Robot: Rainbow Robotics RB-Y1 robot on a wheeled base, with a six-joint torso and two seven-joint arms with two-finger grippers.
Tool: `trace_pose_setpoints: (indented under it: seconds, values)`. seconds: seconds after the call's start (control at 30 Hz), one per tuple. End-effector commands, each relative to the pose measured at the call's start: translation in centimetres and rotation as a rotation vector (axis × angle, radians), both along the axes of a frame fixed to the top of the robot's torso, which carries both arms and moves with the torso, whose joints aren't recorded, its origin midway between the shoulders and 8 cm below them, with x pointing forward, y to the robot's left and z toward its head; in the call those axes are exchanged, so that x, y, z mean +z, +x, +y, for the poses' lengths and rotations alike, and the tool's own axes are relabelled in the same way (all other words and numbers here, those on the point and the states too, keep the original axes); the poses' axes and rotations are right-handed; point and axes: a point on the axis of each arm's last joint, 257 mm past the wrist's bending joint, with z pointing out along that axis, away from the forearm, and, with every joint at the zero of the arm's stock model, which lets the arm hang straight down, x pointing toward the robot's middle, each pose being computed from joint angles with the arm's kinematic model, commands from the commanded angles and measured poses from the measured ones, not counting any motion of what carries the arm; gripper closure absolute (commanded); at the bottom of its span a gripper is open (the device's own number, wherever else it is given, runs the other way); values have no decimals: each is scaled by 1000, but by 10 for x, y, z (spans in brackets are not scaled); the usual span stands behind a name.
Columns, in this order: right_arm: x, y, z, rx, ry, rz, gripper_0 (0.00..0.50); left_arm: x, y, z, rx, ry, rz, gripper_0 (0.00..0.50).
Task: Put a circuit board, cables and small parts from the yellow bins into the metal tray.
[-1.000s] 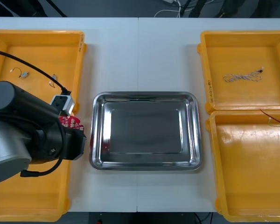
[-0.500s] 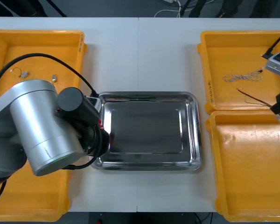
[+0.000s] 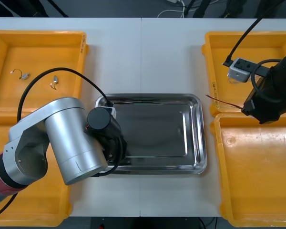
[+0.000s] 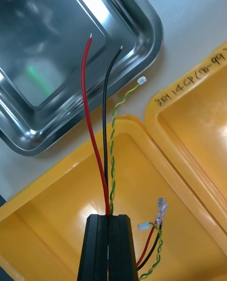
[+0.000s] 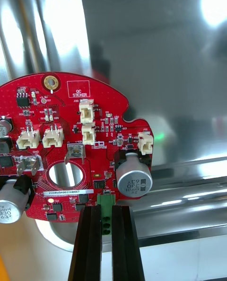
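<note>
My left gripper (image 5: 107,211) is shut on the green connector at the edge of a round red circuit board (image 5: 71,144), held just above the left part of the metal tray (image 5: 142,35). In the front view my left arm (image 3: 71,138) covers the tray's (image 3: 148,97) left rim and hides the board. My right gripper (image 4: 109,217) is shut on a bundle of red, black and yellow-green twisted cables (image 4: 97,134). It hangs over the near right bin (image 4: 56,200), the wire tips reaching over the tray's corner (image 4: 142,35). A red wire end (image 3: 224,102) shows by my right arm (image 3: 271,95).
Two small metal parts (image 3: 20,74) (image 3: 53,84) lie in the far left yellow bin (image 3: 81,43). The near left bin (image 3: 24,214), far right bin (image 3: 257,38) and near right bin (image 3: 257,191) flank the tray. White table runs beyond the tray.
My left arm swung right from the near left bin to over the tray with the board. My right arm came in from the right edge, carrying the cables toward the tray.
</note>
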Motion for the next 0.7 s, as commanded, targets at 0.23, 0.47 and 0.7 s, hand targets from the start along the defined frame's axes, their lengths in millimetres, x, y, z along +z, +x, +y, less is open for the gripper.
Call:
trace_pose_setpoints:
  seconds: [0.23, 0.47, 0.7]
  values:
    - [18, 9, 33, 86, -26, -65, 500, -4, -8, -50, 15, -110, -19, 500]
    - [16, 11, 34, 95, -57, -73, 500, -19, -1, -57, 26, -128, -28, 500]
    - [17, 14, 31, 97, -74, -82, 500, -27, 4, -60, 37, -140, -26, 500]
